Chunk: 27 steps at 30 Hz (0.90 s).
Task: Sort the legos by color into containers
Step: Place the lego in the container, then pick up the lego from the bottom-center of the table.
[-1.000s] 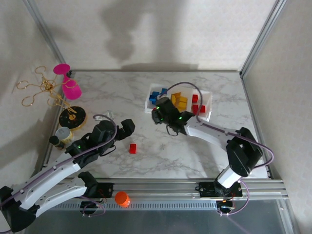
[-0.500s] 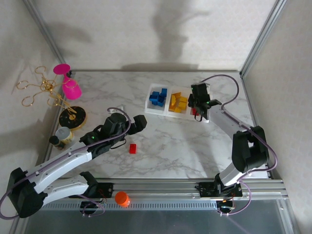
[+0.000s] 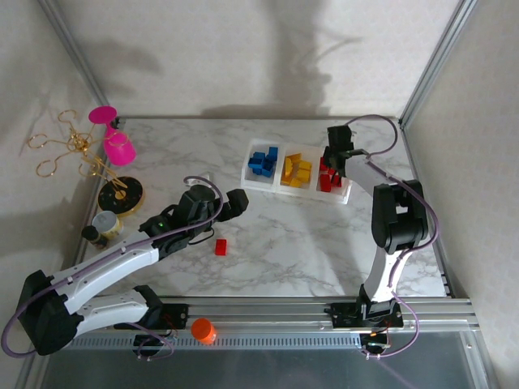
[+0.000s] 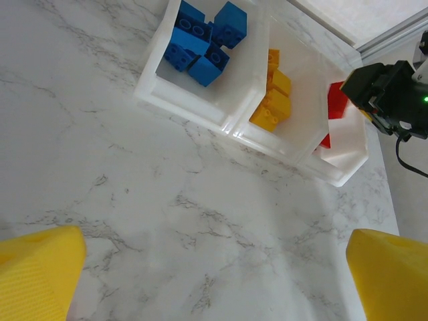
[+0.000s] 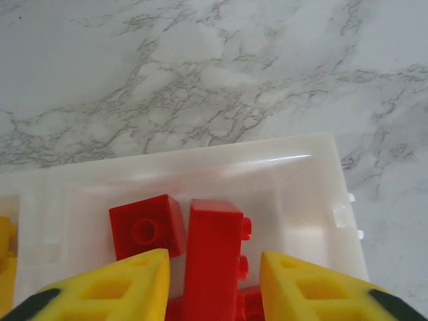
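Right gripper [image 5: 214, 257] swung over to the red compartment [image 5: 301, 194], jaws parted.
Loose red lego [image 3: 220, 246]: light, rigid, slick; pinch flat sides.

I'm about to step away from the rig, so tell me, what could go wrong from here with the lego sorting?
1. A red brick sits studs sideways between the right gripper's parted fingers, over the red compartment. If the arm lifts off askew, a finger might catch the brick and drag it back out.
2. A loose brick, also red, lies on the table beside the left gripper, whose jaws are wide open. A sloppy approach could knock it away rather than straddle it.
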{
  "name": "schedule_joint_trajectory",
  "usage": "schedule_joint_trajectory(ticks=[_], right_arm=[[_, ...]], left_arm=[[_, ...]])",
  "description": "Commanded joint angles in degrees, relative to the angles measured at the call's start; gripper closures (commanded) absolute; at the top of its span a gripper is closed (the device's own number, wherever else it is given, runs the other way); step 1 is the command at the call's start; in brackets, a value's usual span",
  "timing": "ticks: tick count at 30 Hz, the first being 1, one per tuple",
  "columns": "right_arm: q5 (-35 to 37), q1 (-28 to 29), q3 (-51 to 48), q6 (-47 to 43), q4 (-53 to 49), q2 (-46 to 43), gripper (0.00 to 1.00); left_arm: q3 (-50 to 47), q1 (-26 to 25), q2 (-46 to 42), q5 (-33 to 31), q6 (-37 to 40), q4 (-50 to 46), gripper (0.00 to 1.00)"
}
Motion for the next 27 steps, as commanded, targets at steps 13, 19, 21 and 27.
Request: schedule_joint_trajectory(ticks=[13, 19, 21, 27], right_arm=[[-6.6, 6.9, -4.3, 0.0, -0.2, -13.2, 0.43], [-8.0, 15.5, -8.4, 1.8, 0.0, -17.2, 0.36], [-8.7, 19.0, -9.5, 1.8, 0.7, -17.7, 0.33], [-12.0, 29.2, -14.0, 0.5, 5.2, -17.8, 0.26]], left_arm=[[-1.1, -0.5, -7.7, -4.6, 0.8, -3.2, 0.00], [-2.9, -0.4, -11.7, -7.2, -0.6, -7.1, 0.00], [-3.6, -0.5, -13.4, -8.2, -1.2, -8.6, 0.00], [-5.9, -0.4, -17.9, -11.6, -3.7, -13.8, 0.00]])
